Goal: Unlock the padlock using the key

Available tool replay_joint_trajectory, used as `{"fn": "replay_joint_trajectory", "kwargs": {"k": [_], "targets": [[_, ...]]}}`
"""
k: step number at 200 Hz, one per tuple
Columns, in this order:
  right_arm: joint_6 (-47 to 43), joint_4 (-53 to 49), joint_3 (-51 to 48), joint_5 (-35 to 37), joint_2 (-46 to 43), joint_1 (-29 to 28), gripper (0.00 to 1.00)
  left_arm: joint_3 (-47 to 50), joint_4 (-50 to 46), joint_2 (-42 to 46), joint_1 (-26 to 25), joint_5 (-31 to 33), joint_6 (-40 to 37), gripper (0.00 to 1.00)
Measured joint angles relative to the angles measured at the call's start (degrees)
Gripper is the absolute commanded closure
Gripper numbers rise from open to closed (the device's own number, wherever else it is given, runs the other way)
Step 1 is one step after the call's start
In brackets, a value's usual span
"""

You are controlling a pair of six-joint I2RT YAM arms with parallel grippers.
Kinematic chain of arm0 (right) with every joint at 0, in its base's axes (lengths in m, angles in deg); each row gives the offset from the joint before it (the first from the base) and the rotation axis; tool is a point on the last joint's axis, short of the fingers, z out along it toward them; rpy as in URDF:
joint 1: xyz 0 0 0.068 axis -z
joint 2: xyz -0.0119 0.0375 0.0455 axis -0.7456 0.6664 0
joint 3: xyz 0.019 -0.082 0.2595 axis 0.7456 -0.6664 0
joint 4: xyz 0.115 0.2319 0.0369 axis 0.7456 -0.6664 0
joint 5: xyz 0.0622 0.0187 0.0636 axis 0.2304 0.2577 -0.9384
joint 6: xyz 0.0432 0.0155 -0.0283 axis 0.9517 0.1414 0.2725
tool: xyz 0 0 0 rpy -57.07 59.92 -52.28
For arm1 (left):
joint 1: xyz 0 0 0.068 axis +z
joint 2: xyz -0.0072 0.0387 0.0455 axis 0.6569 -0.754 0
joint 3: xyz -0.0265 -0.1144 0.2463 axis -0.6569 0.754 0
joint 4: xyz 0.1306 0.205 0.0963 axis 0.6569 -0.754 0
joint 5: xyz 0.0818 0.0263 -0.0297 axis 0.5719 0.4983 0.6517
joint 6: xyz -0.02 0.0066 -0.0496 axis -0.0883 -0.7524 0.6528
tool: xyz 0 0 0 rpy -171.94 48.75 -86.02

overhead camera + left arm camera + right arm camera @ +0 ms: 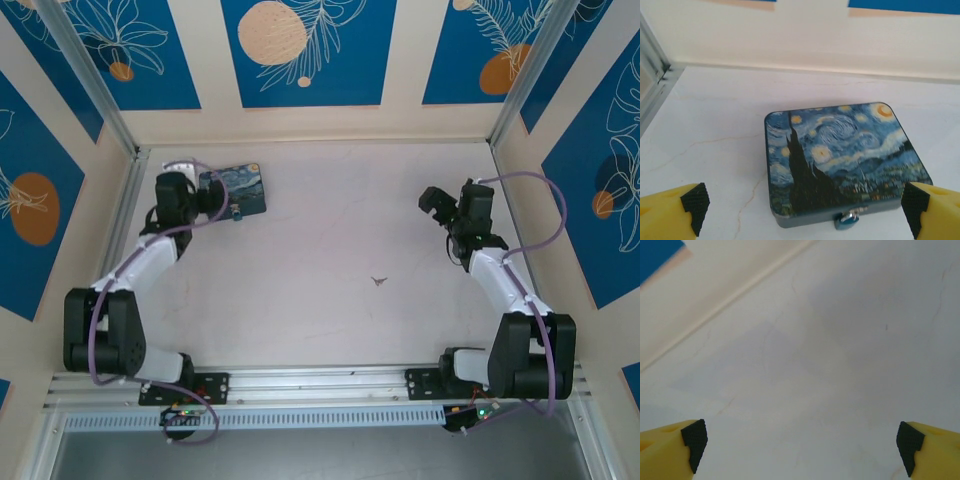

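Note:
The padlock (236, 211), tiny and bluish-silver, hangs from the front clasp of the painted night-sky box (238, 190) at the back left. In the left wrist view the padlock (847, 220) sits at the box's (840, 155) near edge. My left gripper (215, 193) hovers high at the box's left end, open, its yellow fingers (690, 206) spread wide. The key (378, 281), a thin dark sliver, lies flat near the table's middle. My right gripper (430, 199) is open at the back right, above bare table (802, 444).
The white tabletop (330, 230) is enclosed by blue-and-cream patterned walls, with an aluminium post (95, 85) in the back left corner. Both arm bases sit on the rail (320, 385) at the near edge.

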Motion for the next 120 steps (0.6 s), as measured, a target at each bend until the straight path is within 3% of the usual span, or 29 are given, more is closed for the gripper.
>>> {"fn": "replay_joint_trajectory", "kwargs": {"k": [60, 120], "targets": [[3.39, -10.49, -2.56, -12.85, -8.35, -6.27, 0.01, -36.70, -23.37, -26.43, 6.32, -3.06, 7.23, 0.00], [5.88, -16.85, -2.93, -14.21, -14.86, -8.39, 0.01, -55.63, -38.60, -45.40, 6.51, -8.74, 9.73, 0.00]]}}
